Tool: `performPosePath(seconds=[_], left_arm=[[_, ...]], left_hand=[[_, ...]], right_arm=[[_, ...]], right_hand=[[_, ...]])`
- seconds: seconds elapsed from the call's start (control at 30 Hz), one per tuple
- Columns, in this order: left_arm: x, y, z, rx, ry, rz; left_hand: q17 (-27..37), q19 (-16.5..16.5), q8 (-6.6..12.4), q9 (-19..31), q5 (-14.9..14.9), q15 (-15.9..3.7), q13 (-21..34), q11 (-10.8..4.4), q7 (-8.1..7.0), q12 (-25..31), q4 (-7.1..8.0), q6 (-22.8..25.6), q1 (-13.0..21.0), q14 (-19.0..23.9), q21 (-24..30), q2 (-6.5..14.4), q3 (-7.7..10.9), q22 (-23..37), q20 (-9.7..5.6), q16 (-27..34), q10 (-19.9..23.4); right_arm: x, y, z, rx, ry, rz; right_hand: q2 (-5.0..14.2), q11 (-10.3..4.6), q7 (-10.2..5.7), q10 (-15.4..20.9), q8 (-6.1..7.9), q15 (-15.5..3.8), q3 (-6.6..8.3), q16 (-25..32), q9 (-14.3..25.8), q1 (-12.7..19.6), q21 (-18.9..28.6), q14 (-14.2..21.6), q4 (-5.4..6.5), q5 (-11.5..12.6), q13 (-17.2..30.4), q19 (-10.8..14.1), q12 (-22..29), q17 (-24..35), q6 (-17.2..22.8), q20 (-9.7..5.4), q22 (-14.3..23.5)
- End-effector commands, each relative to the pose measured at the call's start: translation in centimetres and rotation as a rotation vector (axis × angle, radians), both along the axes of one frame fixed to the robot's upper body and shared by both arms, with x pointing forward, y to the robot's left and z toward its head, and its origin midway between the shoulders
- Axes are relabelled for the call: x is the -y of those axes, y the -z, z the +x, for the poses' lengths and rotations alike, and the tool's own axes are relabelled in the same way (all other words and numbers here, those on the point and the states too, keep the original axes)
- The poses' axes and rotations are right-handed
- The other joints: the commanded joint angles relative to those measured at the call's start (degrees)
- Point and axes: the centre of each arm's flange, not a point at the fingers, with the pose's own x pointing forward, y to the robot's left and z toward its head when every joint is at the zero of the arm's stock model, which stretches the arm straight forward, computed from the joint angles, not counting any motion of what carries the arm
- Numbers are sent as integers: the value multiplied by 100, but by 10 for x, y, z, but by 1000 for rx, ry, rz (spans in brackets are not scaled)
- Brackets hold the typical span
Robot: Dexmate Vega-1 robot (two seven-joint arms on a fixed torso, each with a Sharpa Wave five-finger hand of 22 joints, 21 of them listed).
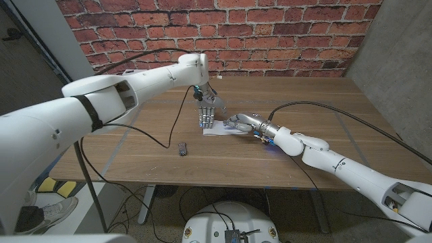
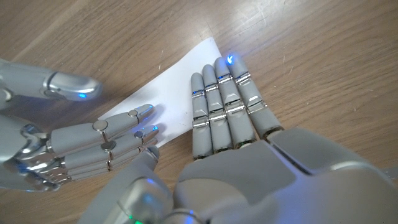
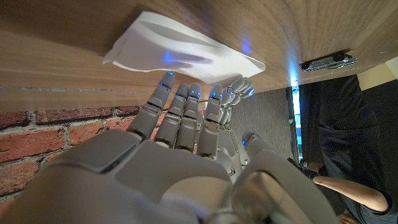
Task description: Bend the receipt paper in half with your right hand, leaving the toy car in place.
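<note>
The receipt (image 1: 219, 130) lies near the middle of the counter (image 1: 324, 115), with both hands at it. The left hand (image 1: 206, 113) comes down from above, its fingers (image 2: 227, 99) together and straight, tips pressing one end of the paper. It holds nothing; it only pins. The right hand (image 1: 241, 122) reaches in from the other side, fingers (image 3: 180, 109) spread a little, tips at the paper's edge, where the sheet already bulges off the wood. Nothing is clamped in it.

To fold well, I'd judge the right hand should slide under that lifted edge, carry it over toward the pinned end, then press along the crease while the left keeps the sheet from skidding.

The toy car (image 1: 181, 148) sits well apart, nearer the robot and on its left, outside the fold's path. The wood around the paper is bare, and a person (image 3: 348, 143) stands past the counter's edge.
</note>
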Motion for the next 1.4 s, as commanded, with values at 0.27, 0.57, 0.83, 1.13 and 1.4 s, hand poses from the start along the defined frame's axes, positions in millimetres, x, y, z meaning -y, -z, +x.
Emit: performPosePath(seconds=[0.27, 0.57, 0.83, 1.13, 1.4], left_arm=[[-4, 32, 17, -122, 98, -85], [-22, 42, 21, -126, 33, -97], [-22, 18, 8, -39, 48, -107], [-24, -30, -27, 177, 188, -254], [-45, -55, -62, 422, 315, -478]], left_hand=[[-18, -656, -70, -88, 35, 13, -169, -8, -56, -151, 0, -86, 26, -287, -312, 69, 118, 4, 117, -157, -108], [8, -824, 75, -45, 29, 97, -175, 10, -65, -68, 1, 229, 77, -101, -385, 228, 228, 26, 179, -76, 103], [16, -796, 84, -24, 21, 79, -167, 22, -51, -40, 0, 239, 79, -31, -379, 236, 245, 32, 185, -51, 168], [80, -788, 105, 26, 20, 80, -125, 3, -23, 7, 2, 239, 105, 114, -363, 319, 311, 52, 219, 35, 243], [143, -1123, -36, 100, 11, 62, -41, -4, -159, -122, -71, -231, 192, -374, -463, 317, 432, 73, 246, -109, -176]], right_arm=[[3, 0, 2, -8, 1, 11], [2, -2, 4, -6, -5, 6], [-2, -4, 5, -5, -11, 4], [-2, -3, 4, -4, -7, 3], [0, -3, 2, 0, -1, 4]], right_hand=[[105, 2, 2, 75, -12, 20, 46, -2, 11, 72, -16, 70, -4, -44, 4, -3, -7, 35, 28, 20, 8], [103, 13, 2, 72, -15, 16, 53, -8, 12, 76, -20, 71, -3, -50, 5, -5, -17, 41, 34, 20, 8], [98, 10, -15, 82, -19, 20, 58, -19, 12, 78, -21, 65, 0, -55, 6, 0, -20, 44, 33, 20, 9], [96, 16, -14, 84, -22, 19, 57, -19, 12, 77, -24, 67, 1, -60, 6, -2, -24, 52, 31, 21, 9], [96, 5, -5, 75, -26, 24, 61, -23, 12, 80, -26, 68, 1, -64, 7, -1, -33, 58, 28, 21, 9]])
